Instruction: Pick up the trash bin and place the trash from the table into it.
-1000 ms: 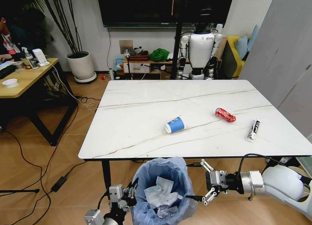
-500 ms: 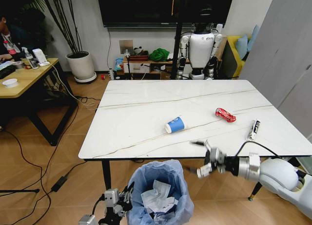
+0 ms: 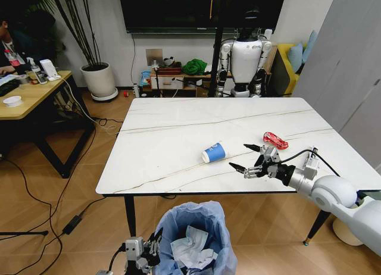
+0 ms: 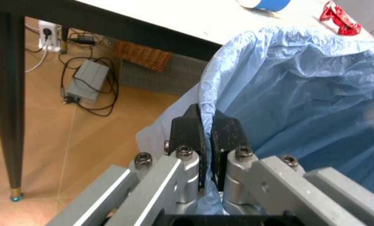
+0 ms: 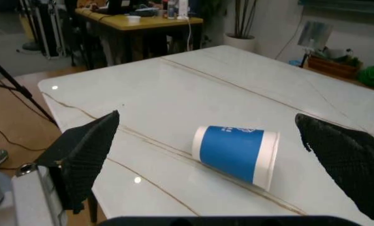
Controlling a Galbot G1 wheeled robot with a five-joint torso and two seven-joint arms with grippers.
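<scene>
1. Marble-look white tabletop [image 3: 178,138] with thin grey veins is carrying the litter: a blue-and-white paper cup [image 3: 214,152] is lying on its side near the front middle, a red wrapper [image 3: 275,140] is lying off to the robot's right of it, and a black-and-white sachet [image 3: 309,158] is lying near the right edge.
2. Hovering just above the tabletop, the right claw [image 3: 244,158] is pointing at the paper cup with its fingers spread wide and gripping nothing; the cup is sitting just beyond the fingertips, apart from them.
3. Seen from the right wrist, the cup is lying between the two black finger pads [image 5: 86,150], its open white rim turned to one side, with clear space on both sides.
4. Below the front edge of the tabletop, the trash bin [image 3: 196,239] with its light-blue bag is being held up, crumpled pale litter lying inside it.
5. Pinching the frilly bag at the bin's rim, the left claw [image 4: 206,134] is closed tight, its two dark fingers pressed together on the thin plastic.
6. Wooden flooring [image 3: 83,227] is showing under and around the bin.
</scene>
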